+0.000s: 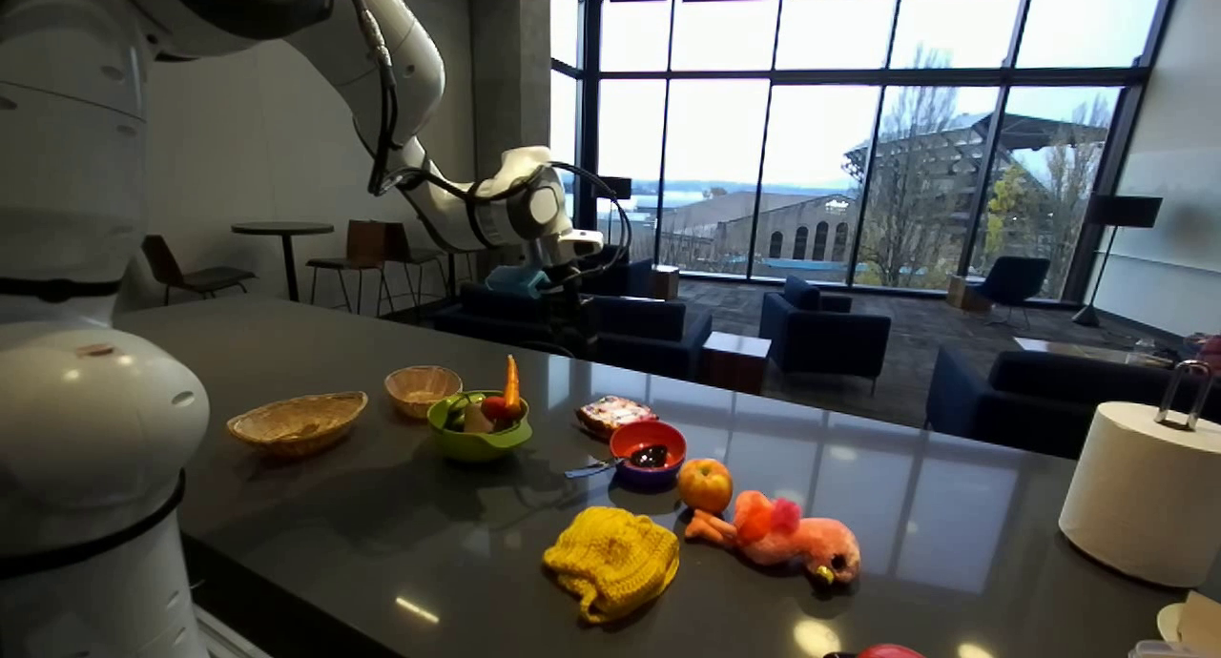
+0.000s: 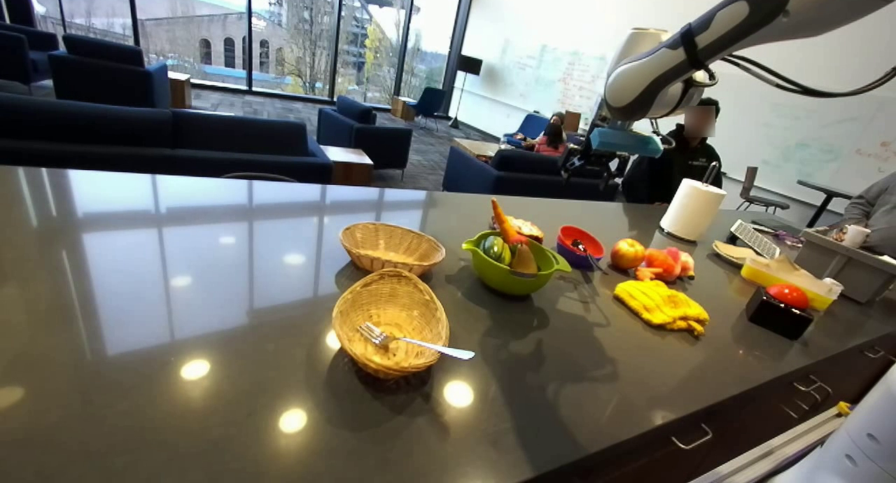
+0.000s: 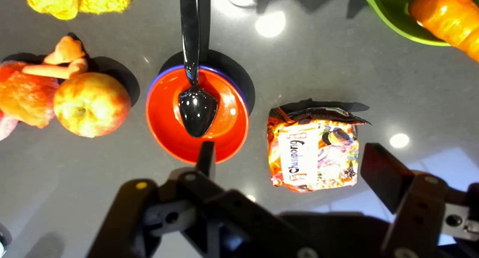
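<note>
My gripper [image 3: 293, 160] is open and empty, its fingers wide apart. It hangs well above the counter in both exterior views [image 1: 572, 329] [image 2: 591, 168]. In the wrist view the Champong noodle packet [image 3: 314, 153], orange and white, appears between the fingertips but apart from them. The packet lies flat on the counter [image 1: 610, 412]. A red bowl [image 3: 161, 119] with a purple-blue outside stands beside it, below the left finger. A black spoon [image 3: 198, 112] rests in the bowl, its handle over the rim. An apple [image 3: 91, 104] sits beside the bowl.
A green bowl [image 2: 514, 281] holds a carrot [image 2: 505, 220] and other produce. Two wicker baskets [image 2: 392, 247] [image 2: 350, 322] stand nearby, one with a fork [image 2: 427, 344]. A pink plush toy [image 1: 806, 542], yellow knit cloth [image 1: 610, 558], paper towel roll [image 1: 1145, 496] and red button box [image 2: 777, 315] also stand around.
</note>
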Controlling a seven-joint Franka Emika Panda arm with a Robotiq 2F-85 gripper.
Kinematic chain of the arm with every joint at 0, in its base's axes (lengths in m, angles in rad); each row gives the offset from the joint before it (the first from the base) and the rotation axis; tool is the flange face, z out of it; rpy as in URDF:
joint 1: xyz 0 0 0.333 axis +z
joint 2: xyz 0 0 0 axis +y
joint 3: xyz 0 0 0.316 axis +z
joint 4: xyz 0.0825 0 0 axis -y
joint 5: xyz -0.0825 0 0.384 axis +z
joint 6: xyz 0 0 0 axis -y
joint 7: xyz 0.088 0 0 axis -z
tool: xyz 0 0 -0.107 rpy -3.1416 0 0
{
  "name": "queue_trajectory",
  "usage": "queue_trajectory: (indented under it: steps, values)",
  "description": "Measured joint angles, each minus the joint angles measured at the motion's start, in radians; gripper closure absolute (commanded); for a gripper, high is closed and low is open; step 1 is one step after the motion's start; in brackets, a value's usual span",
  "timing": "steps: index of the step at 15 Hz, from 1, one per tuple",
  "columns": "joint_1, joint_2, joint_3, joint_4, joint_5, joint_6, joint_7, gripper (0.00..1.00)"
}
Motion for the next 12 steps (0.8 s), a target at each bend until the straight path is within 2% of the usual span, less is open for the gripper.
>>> queue_trajectory:
  steps: [12]
  values:
    - [-0.006, 0.016, -0.001, 0.014, 0.004, -0.007, -0.002, 0.0]
